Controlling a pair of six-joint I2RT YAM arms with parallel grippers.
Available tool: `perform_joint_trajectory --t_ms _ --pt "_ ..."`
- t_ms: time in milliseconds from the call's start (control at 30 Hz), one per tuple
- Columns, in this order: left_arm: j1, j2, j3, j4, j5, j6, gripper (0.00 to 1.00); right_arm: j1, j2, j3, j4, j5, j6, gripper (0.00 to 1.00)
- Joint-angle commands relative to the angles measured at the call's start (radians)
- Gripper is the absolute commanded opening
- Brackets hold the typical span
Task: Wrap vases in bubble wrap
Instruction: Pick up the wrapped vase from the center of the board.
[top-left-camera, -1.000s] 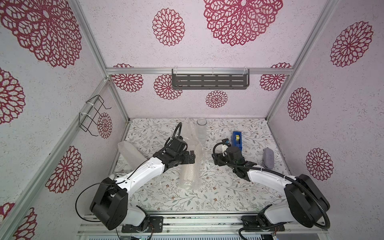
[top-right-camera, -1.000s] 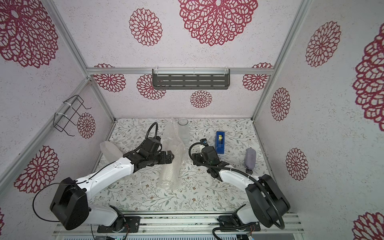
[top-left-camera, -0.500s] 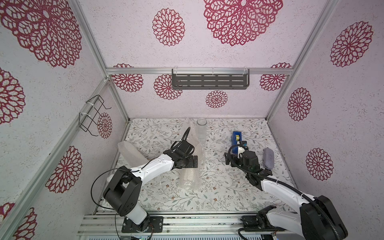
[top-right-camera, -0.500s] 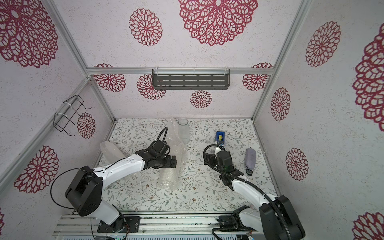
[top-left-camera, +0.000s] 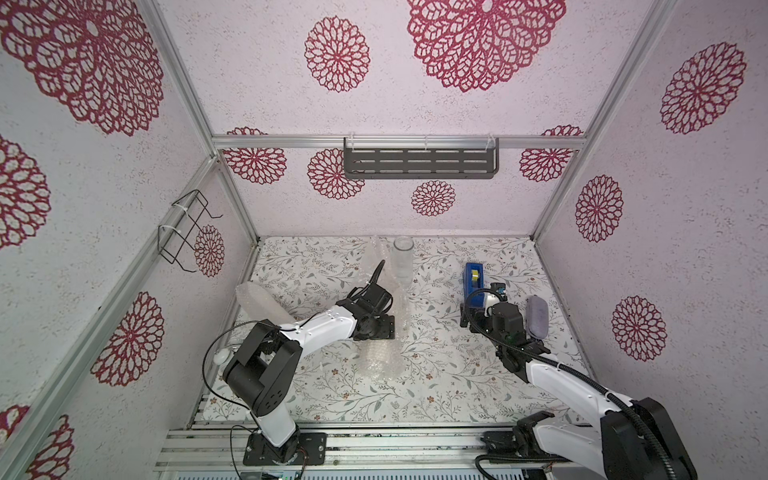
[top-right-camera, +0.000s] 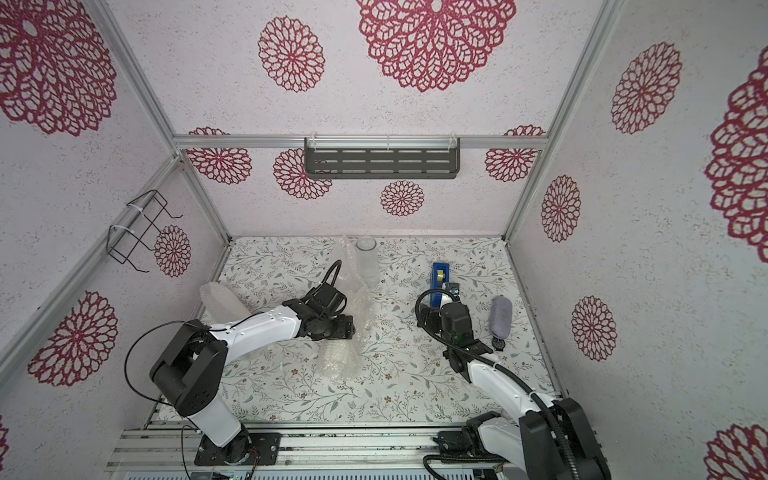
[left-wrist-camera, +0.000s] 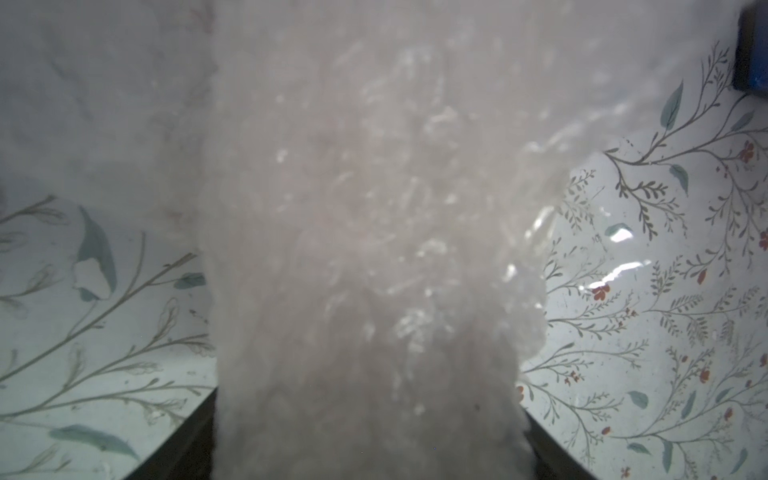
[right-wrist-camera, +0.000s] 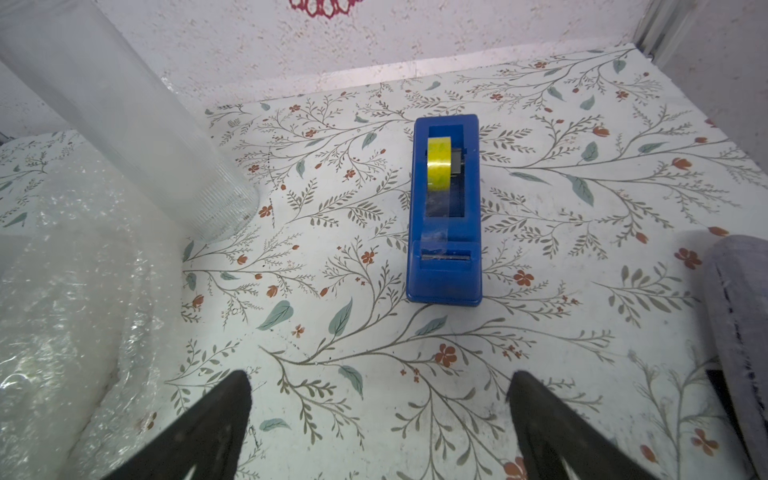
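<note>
Right jaws have opened wide, empty, and swung away from the bubble wrap (left-wrist-camera: 365, 249) to face the tape dispenser (right-wrist-camera: 446, 208) at 2 o'clock. Left jaws are narrowing around that wrapped bundle mid-tabletop; gripped or not, we cannot tell. Taping likely next. Bare vase (top-left-camera: 403, 259) waits at 12 o'clock.

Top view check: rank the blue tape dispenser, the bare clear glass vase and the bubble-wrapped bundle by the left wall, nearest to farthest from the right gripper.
From the right gripper, in a top view:
1. blue tape dispenser, just ahead of it.
2. clear glass vase, standing mid-back.
3. bubble-wrapped bundle, far left by the wall.
</note>
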Motion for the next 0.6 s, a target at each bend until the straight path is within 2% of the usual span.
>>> perform_joint_trajectory --t_ms 0,133,233,400,500,567 --pt "-0.004 -0.056 0.011 -0.011 -0.022 -0.018 0.68 -0.023 -0.049 0.019 -0.015 0.025 0.022 0.99" --pt "-0.004 -0.143 0.008 -0.018 -0.028 -0.015 0.64 -0.038 -0.064 0.005 -0.006 0.013 0.04 0.99" --pt "-0.004 -0.214 0.005 -0.015 -0.02 -0.006 0.61 -0.047 -0.07 0.004 0.001 -0.066 0.044 0.99" --pt "-0.006 -0.349 -0.021 0.003 -0.01 0.022 0.6 -0.05 -0.07 0.007 -0.034 -0.004 0.195 0.99" --pt "0.008 -0.426 -0.018 -0.002 -0.011 0.043 0.6 -0.052 -0.06 0.018 -0.046 -0.043 0.186 0.99" --pt "0.049 -0.451 0.013 -0.044 -0.004 0.052 0.6 -0.054 -0.046 0.046 -0.077 -0.076 0.159 0.99"
